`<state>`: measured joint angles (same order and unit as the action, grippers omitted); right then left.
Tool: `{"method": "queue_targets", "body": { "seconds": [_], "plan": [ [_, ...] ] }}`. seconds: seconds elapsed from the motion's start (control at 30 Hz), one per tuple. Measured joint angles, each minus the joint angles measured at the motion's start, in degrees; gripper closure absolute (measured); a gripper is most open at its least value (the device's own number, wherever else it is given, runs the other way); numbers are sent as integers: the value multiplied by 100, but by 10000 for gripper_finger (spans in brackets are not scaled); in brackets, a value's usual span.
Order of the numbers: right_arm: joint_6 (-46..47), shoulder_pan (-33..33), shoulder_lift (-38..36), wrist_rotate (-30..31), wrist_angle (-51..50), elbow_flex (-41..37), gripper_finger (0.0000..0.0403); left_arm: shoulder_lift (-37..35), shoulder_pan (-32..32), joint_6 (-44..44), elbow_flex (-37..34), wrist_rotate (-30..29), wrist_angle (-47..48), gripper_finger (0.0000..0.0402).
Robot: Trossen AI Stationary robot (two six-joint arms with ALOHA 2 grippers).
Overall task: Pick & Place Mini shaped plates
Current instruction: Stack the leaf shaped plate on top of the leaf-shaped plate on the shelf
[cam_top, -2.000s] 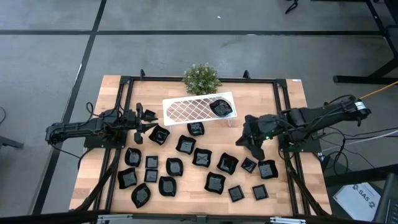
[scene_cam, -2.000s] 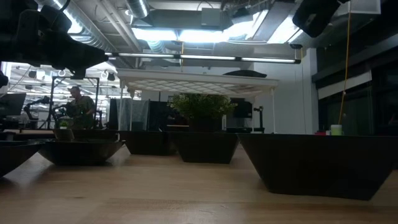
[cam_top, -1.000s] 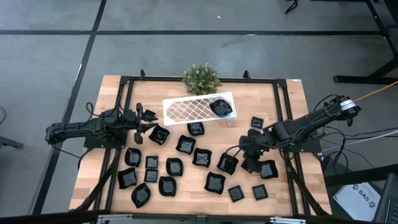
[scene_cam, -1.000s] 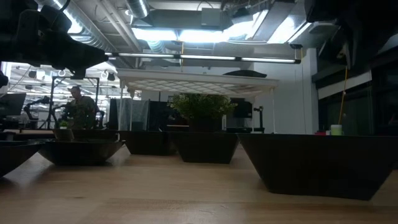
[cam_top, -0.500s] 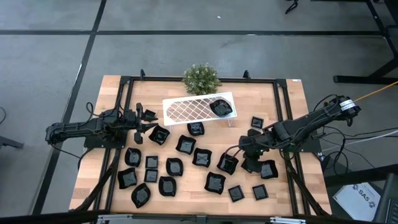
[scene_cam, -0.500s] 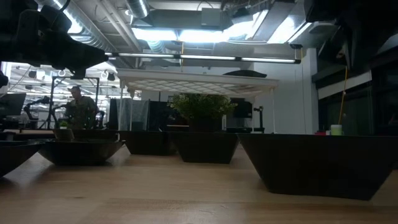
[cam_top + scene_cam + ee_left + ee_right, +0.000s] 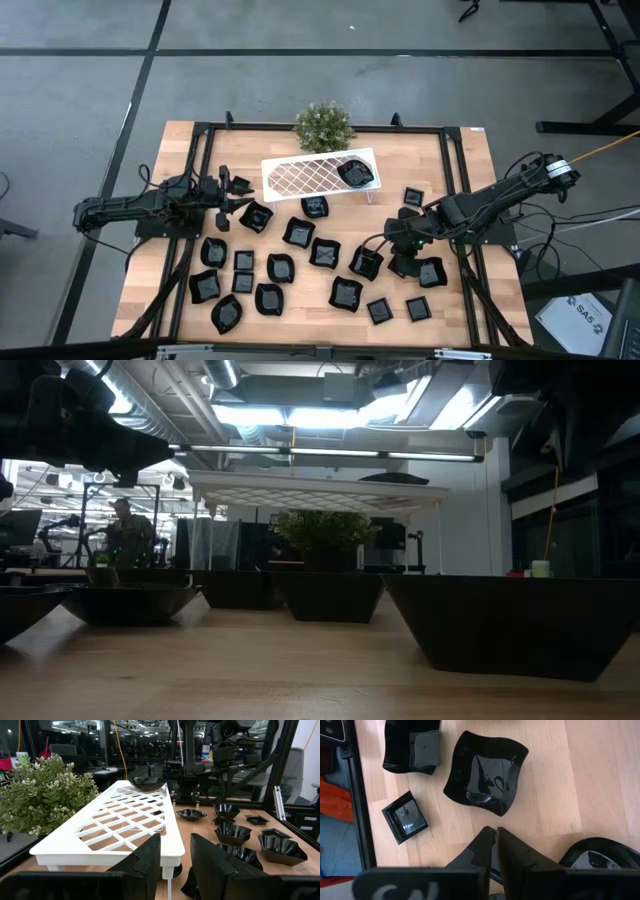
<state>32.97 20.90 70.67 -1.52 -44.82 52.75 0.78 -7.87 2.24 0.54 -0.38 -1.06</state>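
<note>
Pressed almost together, the right gripper's (image 7: 495, 851) jaws leave only a thin slit and hold nothing that can be seen; in the high view this gripper (image 7: 392, 240) sits over the right middle of the table (image 7: 450, 170), above the plates (image 7: 300, 265); it is well clear of the wood. Its wrist view looks down on a wavy-edged square plate (image 7: 485, 771) just beyond the fingertips, a deeper square dish (image 7: 412, 750) beside that, a tiny square one (image 7: 405, 817) near the frame rail, and a rounded plate (image 7: 592, 855) partly in view at the edge. Spread a little, the left gripper's (image 7: 175, 865) jaws stand apart with nothing between them; this gripper (image 7: 232, 195) waits at the left side of the table, just beside the rack's (image 7: 300, 175) near end. One plate (image 7: 355, 172) lies on the rack at its right end; the others lie scattered on the wood in front of it. A green plant (image 7: 323, 126) stands behind the rack at the table's far edge.
</note>
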Motion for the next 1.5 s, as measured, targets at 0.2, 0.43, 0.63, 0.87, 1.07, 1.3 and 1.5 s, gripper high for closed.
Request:
{"method": "queue_targets", "body": {
  "seconds": [0.2, 0.43, 0.63, 0.87, 1.07, 1.3, 1.5],
  "plan": [
    [-28, -18, 0, 67, 2, 0, 374, 1, 2, 0, 0, -1, 0, 302],
    [625, -35, 285, 152, -138, 0, 332, 0, 0, 0, 0, 0, 0, 302],
    [750, -35, 730, 339, -505, 0, 260, 1, 0, 0, 0, -1, 0, 302],
    [1581, -37, 1181, 1077, -840, -2, 245, 2, -1, 0, -2, 0, 0, 302],
    [2328, -37, 1519, 1101, -986, -4, 257, 1, 2, 0, 0, 0, 0, 302],
    [2759, -37, 1842, 1393, -987, -24, 274, 0, 1, 0, -2, -1, 0, 302],
    [2815, -37, 1991, 1510, -973, -24, 285, 1, -1, 0, -1, 0, 0, 302]
  ]
}}
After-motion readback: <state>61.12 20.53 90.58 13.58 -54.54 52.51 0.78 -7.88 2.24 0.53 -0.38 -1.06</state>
